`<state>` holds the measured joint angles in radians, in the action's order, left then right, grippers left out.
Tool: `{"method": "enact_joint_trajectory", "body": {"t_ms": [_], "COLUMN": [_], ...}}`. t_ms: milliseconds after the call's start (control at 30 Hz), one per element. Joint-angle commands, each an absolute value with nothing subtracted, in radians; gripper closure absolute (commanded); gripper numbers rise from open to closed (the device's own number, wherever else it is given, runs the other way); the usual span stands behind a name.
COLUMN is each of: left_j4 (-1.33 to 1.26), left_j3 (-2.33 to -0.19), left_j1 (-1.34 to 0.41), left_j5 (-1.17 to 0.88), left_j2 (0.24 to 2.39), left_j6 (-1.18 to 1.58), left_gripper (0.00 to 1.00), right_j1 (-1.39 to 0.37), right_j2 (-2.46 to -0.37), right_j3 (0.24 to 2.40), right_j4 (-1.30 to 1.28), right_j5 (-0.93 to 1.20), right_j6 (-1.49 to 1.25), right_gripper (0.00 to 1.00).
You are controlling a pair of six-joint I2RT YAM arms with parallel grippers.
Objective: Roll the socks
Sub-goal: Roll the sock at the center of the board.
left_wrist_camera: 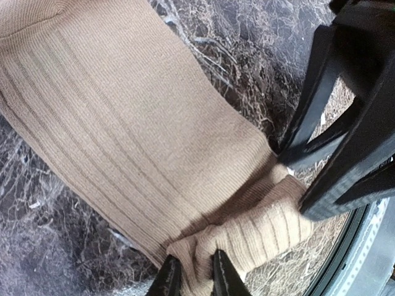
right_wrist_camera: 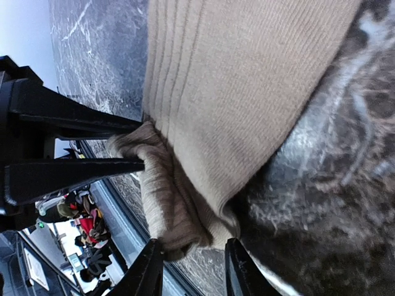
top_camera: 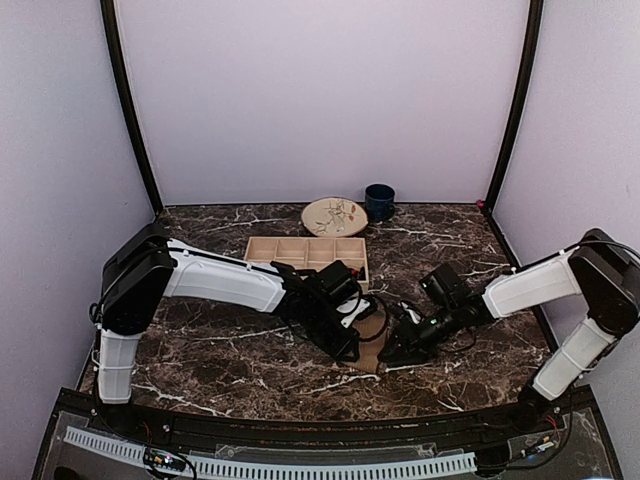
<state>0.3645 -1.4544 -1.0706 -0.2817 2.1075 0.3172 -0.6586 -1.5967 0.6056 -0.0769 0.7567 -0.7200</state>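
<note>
A tan-brown ribbed sock (left_wrist_camera: 129,123) lies flat on the dark marble table, and its near end is turned over into a short roll (left_wrist_camera: 259,228). My left gripper (left_wrist_camera: 196,266) is part open around a fold of fabric at one end of that roll. The right gripper (right_wrist_camera: 192,262) stands open astride the other end of the roll (right_wrist_camera: 166,203), with a gap on the right finger's side. In the top view both grippers meet at the sock (top_camera: 374,328) near the table's front, left gripper (top_camera: 350,345) and right gripper (top_camera: 392,352).
A wooden compartment tray (top_camera: 305,252) sits behind the grippers. Farther back are a patterned plate (top_camera: 334,216) and a blue mug (top_camera: 379,201). The table's front edge runs close to the roll. Each wrist view shows the other arm's black fingers (left_wrist_camera: 315,105) beside the sock.
</note>
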Motion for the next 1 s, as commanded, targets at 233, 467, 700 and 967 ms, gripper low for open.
{"method": "enact_joint_trajectory", "body": {"t_ms": [233, 467, 700, 967], "left_j4": [0.496, 0.509, 0.555, 0.587], "left_j3": [-1.473, -1.494, -1.53, -1.54], "left_j1": [-1.074, -1.073, -1.068, -1.039], "left_j5": [-0.303, -0.342, -0.385, -0.454], "left_j2": [2.183, 2.199, 2.223, 2.234], "left_j6": [0.297, 0.293, 0.271, 0.254], "left_gripper": [0.8, 0.8, 0.8, 0.8], "right_j1": [-0.679, -0.848, -1.117, -1.381], "right_j2": [-1.338, -1.206, -1.197, -1.284], "right_j3": [0.607, 0.622, 0.665, 0.739], "right_j4": [-0.222, -0.309, -0.373, -0.418], "right_j5": [0.395, 0.039, -0.294, -0.52], "right_j6": [-0.603, -0.559, -0.519, -0.479], "right_gripper": [0.65, 0.64, 0.61, 0.52]}}
